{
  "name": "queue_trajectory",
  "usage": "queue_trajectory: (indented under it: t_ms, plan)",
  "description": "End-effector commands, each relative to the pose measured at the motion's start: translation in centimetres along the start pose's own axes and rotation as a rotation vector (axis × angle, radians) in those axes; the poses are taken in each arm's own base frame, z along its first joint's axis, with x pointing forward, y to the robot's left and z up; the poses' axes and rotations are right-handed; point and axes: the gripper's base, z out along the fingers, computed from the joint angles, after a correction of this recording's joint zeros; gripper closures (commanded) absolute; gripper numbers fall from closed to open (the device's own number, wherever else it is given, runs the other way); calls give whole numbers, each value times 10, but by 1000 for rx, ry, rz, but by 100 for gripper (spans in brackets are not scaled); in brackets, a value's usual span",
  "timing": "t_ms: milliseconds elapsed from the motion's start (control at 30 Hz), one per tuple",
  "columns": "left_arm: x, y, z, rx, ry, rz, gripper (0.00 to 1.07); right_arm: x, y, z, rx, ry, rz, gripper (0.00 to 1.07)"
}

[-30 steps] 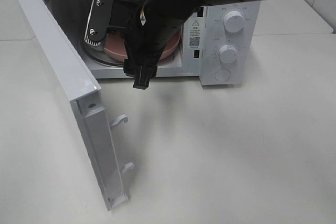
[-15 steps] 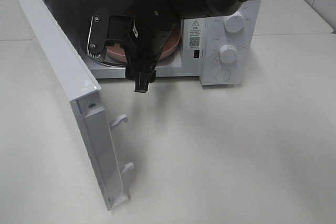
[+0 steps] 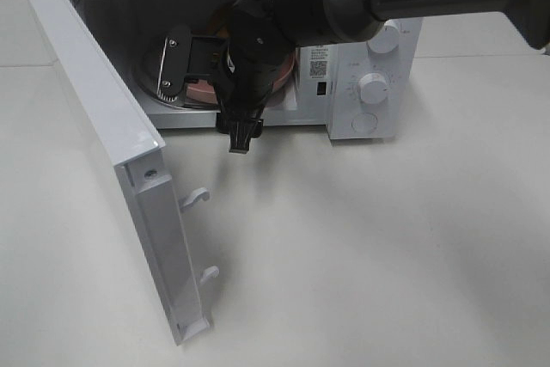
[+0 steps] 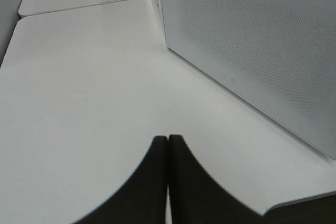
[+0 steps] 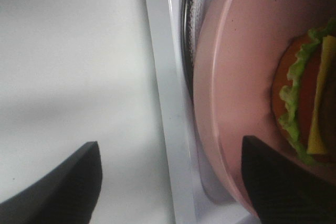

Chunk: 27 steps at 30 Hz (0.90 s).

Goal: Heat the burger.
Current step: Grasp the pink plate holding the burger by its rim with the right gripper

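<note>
The burger (image 5: pixel 307 103), with green lettuce and yellow cheese showing, lies on a pink plate (image 5: pixel 236 93) on the glass turntable inside the microwave (image 3: pixel 352 118). In the exterior high view the right arm hides the burger, and only parts of the pink plate (image 3: pixel 204 88) show. My right gripper (image 3: pixel 204 115) is open at the oven mouth, with one finger inside the cavity and the other outside its front sill. In the wrist view the right gripper (image 5: pixel 170 182) straddles the plate's rim and holds nothing. My left gripper (image 4: pixel 168 182) is shut and empty, low over the table.
The microwave door (image 3: pixel 103 126) stands swung wide open toward the front left, with its latch hooks (image 3: pixel 196 199) pointing right. Its perforated outer face (image 4: pixel 252 51) is close to the left gripper. Two knobs (image 3: pixel 372 88) sit on the panel at right. White tabletop (image 3: pixel 387 255) spreads in front.
The right arm has shifted lower and slightly right at the oven mouth, and its inner finger sits lower in the cavity. The jaws stay wide apart.
</note>
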Motion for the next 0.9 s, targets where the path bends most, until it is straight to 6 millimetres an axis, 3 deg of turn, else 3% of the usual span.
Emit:
queue_trajectory:
  t_ms: [33, 467, 900]
  plan:
    - [1, 0, -2, -8, -32, -6, 106, 2, -6, 2, 28, -10, 4, 36]
    - [1, 0, -2, -8, -32, -6, 106, -1, -11, 5, 97, -50, -67, 36]
    - [1, 0, -2, -8, -32, -6, 106, -8, -13, 22, 115, -54, -51, 36]
